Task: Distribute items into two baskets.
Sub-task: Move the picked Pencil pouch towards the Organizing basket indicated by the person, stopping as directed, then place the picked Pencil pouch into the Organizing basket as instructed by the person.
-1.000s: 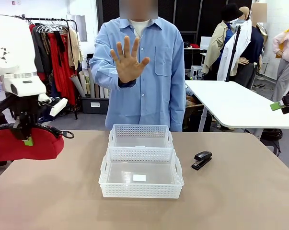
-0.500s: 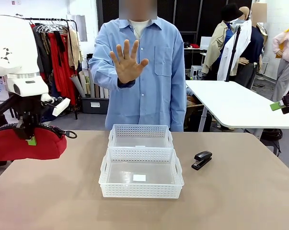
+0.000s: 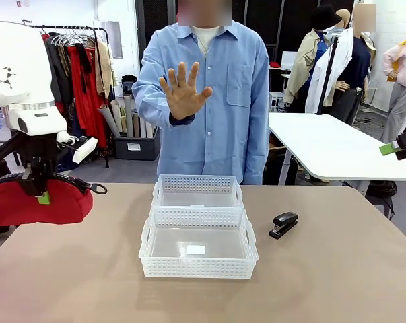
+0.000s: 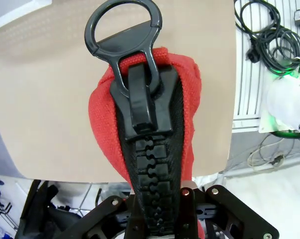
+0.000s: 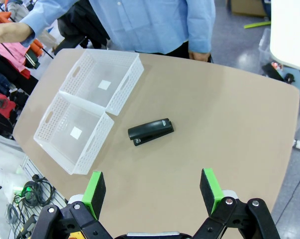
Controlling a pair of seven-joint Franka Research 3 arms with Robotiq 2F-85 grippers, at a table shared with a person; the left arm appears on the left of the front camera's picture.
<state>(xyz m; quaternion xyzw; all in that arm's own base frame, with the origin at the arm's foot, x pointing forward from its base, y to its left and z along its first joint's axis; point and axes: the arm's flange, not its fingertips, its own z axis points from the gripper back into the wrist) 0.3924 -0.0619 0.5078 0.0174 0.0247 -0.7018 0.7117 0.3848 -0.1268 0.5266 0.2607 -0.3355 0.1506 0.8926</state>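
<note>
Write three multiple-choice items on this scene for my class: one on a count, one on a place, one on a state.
1. How many white lattice plastic baskets stand on the tan table?
A. Two
B. One
C. Three

2. Where does the small black stapler lie?
A. On the floor
B. In the person's hand
C. On the table, to the robot's right of the baskets

3. How is the left gripper?
A. Open above the baskets
B. Shut on the red fabric pouch
C. Shut on the stapler

Answers:
1 A: a farther basket stands just behind the nearer one.
2 C: the stapler rests on bare tabletop beside the baskets.
3 B: the gripper holds the pouch at its black zipper.
</note>
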